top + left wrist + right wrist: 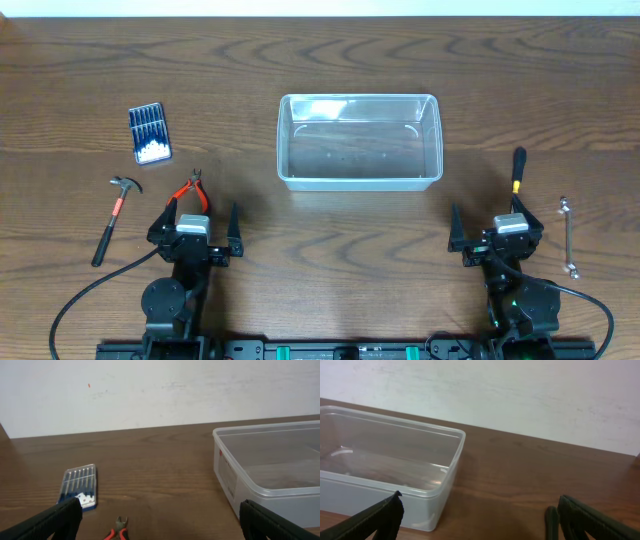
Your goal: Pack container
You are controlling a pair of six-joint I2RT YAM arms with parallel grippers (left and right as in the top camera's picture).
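Recording left gripper [202,208] and right gripper [487,215] open and empty, I find the container [360,183] ahead between them, long axis crosswise, apparently nearer my right.

Black arms [180,275] (grey-capped wrists), black cables [75,293]

Soft, even light covers the table [330,230], and the overhead view is sharp, with only faint shadows. The clear container [283,140] shows pale glare on its floor. In the wrist views, the near fingers of the left gripper [160,510] and right gripper [480,505] look dark and blurred, and the far wall [150,390] is washed pale.
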